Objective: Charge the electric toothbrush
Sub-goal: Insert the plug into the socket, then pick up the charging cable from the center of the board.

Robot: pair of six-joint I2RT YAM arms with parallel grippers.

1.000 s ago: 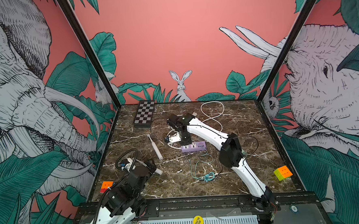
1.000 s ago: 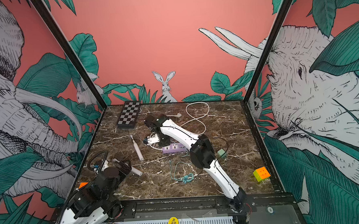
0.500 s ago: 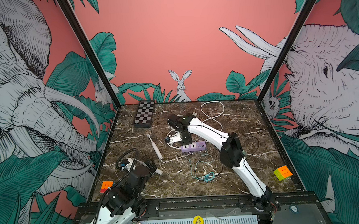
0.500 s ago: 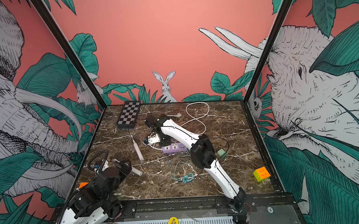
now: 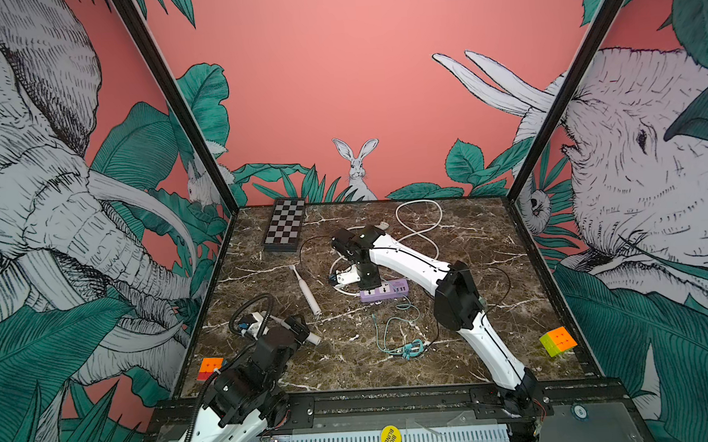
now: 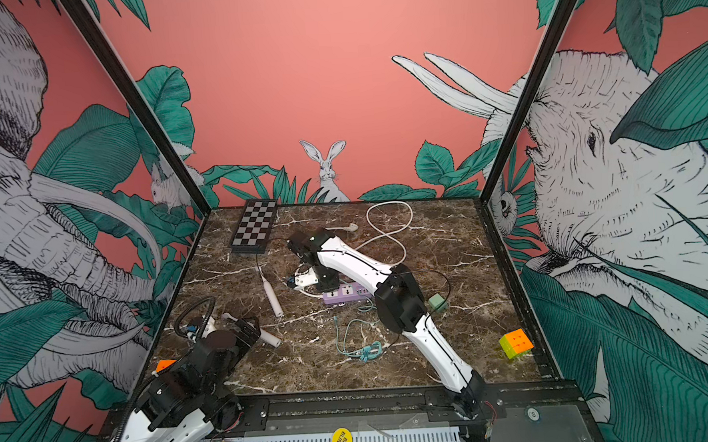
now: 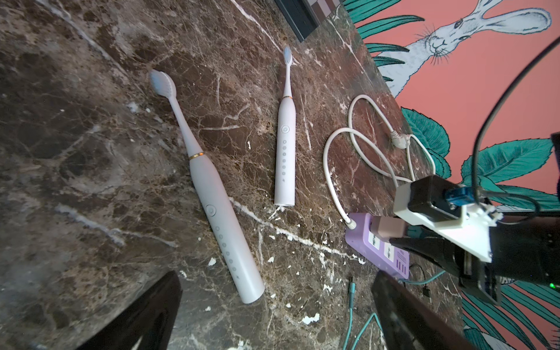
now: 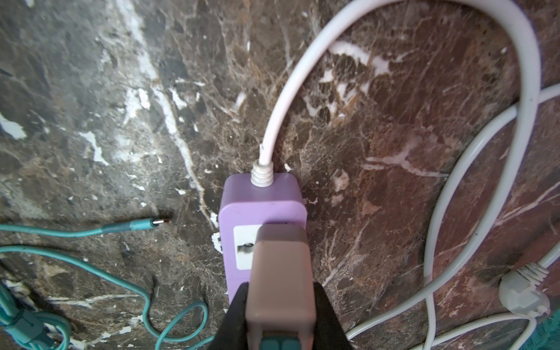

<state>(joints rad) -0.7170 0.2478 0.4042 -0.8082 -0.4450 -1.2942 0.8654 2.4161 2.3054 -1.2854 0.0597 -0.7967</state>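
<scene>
Clamping adapter (image 8: 280, 257) in right claw (image 8: 280, 309), seating it in the power strip (image 8: 260, 200), holding left claw (image 7: 274, 281) wide apart. Probably needing a firm push next.

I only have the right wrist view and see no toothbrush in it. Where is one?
Observer: Two lie flat on the table: the near toothbrush by the left tool, the far toothbrush closer to the strip.
Operator: Is the left tool gripping one?
Observer: No, it is open and empty, over the near toothbrush.
Operator: Anything else I miss?
Observer: A green adapter on the table, beside the right arm at its elbow.
</scene>
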